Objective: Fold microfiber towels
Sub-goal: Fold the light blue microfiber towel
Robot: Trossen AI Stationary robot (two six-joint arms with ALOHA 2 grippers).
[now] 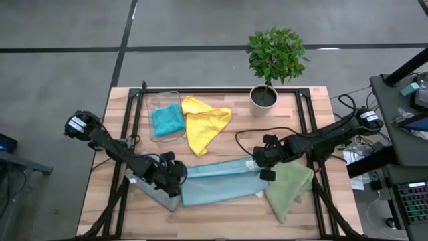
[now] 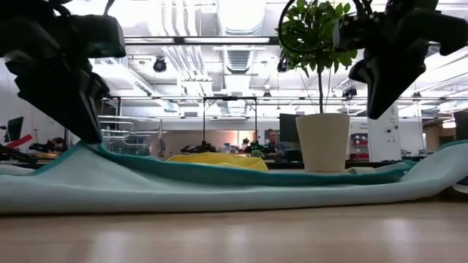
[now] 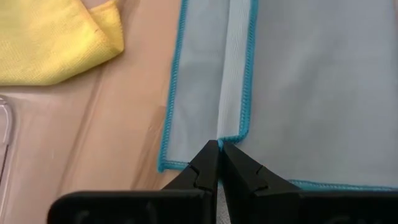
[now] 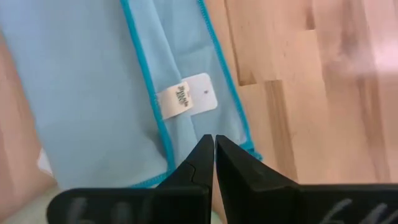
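The light blue towel lies near the table's front edge as a long strip folded lengthwise. Its left end rests over the grey towel, and its right end lies beside the olive green towel. My left gripper is shut, with its tips at the strip's left end. My right gripper is shut and stands over the strip's right end, near the white tag. In the low view its tips hang above the cloth. The yellow towel lies crumpled farther back. The teal towel sits in the clear bin. My left gripper's shut fingertips meet the stitched corner of the towel's upper layer, coming down at a slant from the table's left. I cannot tell whether they pinch that corner or only rest on it. The towel lies spread on the table beyond them.
A potted plant stands at the far edge, with a black cable looping in front of it. Black frame rails cross the table top on both sides. Bare wood shows along the near edge.
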